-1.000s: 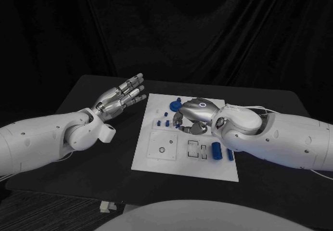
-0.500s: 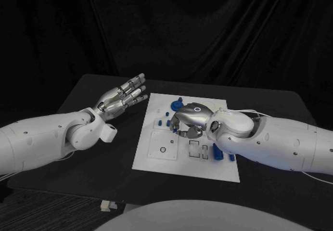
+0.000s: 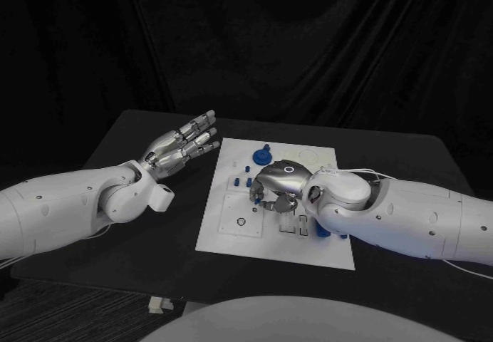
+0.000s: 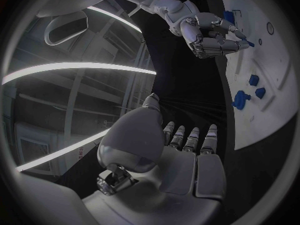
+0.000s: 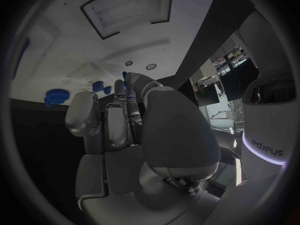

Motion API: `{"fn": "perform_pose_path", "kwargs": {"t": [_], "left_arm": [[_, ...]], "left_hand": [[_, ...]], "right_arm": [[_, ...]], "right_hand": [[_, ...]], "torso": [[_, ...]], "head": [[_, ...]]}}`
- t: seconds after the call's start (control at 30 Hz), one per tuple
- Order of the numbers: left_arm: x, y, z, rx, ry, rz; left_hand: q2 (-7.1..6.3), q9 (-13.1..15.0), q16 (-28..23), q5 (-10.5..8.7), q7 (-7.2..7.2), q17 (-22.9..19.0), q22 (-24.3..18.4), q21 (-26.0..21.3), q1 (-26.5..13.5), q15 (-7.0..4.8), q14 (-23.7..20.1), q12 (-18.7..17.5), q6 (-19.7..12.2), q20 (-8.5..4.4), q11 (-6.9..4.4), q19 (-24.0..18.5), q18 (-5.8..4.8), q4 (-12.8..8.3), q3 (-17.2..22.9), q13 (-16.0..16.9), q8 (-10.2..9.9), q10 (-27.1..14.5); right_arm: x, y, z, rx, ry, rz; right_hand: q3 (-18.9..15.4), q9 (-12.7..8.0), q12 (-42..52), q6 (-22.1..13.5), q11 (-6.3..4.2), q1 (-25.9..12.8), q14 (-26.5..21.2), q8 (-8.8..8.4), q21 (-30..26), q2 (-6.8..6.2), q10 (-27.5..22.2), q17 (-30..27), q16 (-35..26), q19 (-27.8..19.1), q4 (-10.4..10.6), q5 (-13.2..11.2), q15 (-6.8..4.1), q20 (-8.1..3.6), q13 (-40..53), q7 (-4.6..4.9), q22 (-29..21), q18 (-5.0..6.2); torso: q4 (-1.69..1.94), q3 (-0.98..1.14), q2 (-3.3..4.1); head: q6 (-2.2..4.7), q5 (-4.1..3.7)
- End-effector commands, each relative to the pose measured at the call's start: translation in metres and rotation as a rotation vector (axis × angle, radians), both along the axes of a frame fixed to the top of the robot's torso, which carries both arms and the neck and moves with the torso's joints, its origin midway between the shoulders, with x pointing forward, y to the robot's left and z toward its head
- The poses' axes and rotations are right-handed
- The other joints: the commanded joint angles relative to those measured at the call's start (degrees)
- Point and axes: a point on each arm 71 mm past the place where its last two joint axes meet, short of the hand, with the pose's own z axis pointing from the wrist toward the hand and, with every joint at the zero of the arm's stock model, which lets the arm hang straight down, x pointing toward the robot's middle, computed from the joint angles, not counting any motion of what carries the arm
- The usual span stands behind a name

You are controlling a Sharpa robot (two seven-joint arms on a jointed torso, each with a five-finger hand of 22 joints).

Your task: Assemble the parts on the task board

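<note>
Our right hand hangs low over the middle of the white board, fingers curled downward. In the left wrist view a small blue peg sticks out from between its fingertips, so we judge that it pinches this piece, thumb against a finger; we cannot see the pinch itself from the head camera. The peg's long axis seems to point down and slightly away from the palm, toward the board's surface, though the fisheye bends things too much for us to be sure of the tilt.

Just left of and nearer than the hand lies a round hole in a framed panel of the board; rectangular slots sit right below the hand. Which of these the peg belongs in we cannot tell. Either way the target lies close under the right hand, so this hand is plainly the nearer one.

Our left hand floats off the board's far left corner, palm sideways, fingers spread and holding nothing.

More blue pieces stand at the board's far edge, a round knob among them, and a blue cylinder lies near the right edge beside our forearm.
</note>
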Motion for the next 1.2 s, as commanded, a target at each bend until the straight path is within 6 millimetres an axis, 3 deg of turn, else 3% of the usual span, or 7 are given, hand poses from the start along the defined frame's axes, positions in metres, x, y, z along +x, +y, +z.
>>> {"fn": "perform_pose_path", "kwargs": {"t": [0.03,1.2], "left_arm": [[-0.002,0.0,0.01,-0.106,-0.12,0.005],[-0.005,0.0,0.003,-0.106,-0.097,-0.003]], "left_hand": [[0.3,-0.3,-0.6,1.16,0.5,-0.4,0.2,-0.4,0.5,-0.46,-0.1,0.5,-0.1,-0.05,0.45,-0.2,0.97,-1.0,0.7,-0.4,-0.7,-0.5],[0.54,-0.4,-0.6,1.71,0.58,-0.4,0.2,-0.4,0.8,-0.09,-0.1,0.6,-0.2,0.35,0.76,-0.1,0.94,-1.4,0.8,-0.4,-0.7,-0.5]], "right_arm": [[-0.001,0.001,-0.003,-0.012,0.011,-0.008],[-0.003,0.0,-0.014,-0.05,0.046,-0.022]], "right_hand": [[0.7,1.9,-0.5,0.5,-0.2,-0.3,0.6,1.01,0.6,1.9,0.5,-0.3,0.2,0.2,-0.3,0.7,0.19,0.16,-0.2,0.43,9.1,-0.2],[0.7,1.9,-0.6,0.4,-0.15,-0.3,0.5,0.9,0.2,1.96,0.6,-0.5,0.1,0.0,-0.3,1.0,0.23,0.19,-0.3,0.49,9.0,-0.12]], "torso": [[-0.02,0.02,0.05],[-0.01,0.03,0.0]], "head": [[0.0,0.14],[0.0,-0.19]]}}
